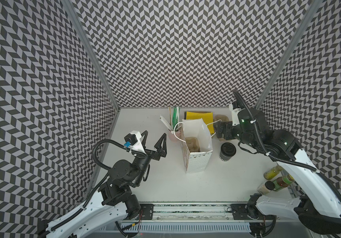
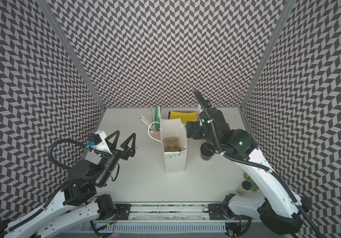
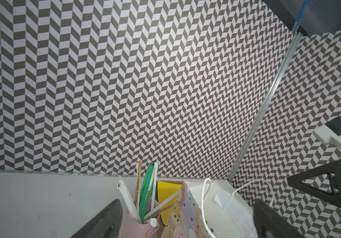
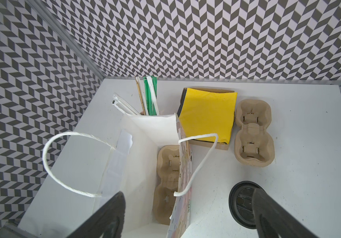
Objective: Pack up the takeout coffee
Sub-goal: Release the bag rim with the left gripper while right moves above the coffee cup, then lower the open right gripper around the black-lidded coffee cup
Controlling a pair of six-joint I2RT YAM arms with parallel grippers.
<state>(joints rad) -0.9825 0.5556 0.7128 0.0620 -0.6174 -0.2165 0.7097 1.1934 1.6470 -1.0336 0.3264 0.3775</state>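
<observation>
Now | paper bag (image 1: 198, 162): pulp carrier (image 1: 193, 142) inside | takeout coffee (image 1: 228, 149): outside, beside bag | left gripper (image 1: 154, 133), right gripper (image 4: 188, 193): spread, empty

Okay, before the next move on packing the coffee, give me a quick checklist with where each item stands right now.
1. Bag upright, mouth open: ok.
2. Carrier lying in bag bottom: ok.
3. Coffee upright beside bag, lid on: ok.
4. Right gripper open, empty: ok.
5. Left gripper open, clear of bag: ok.
6. Lid pressed fully tight: cannot tell.
</observation>
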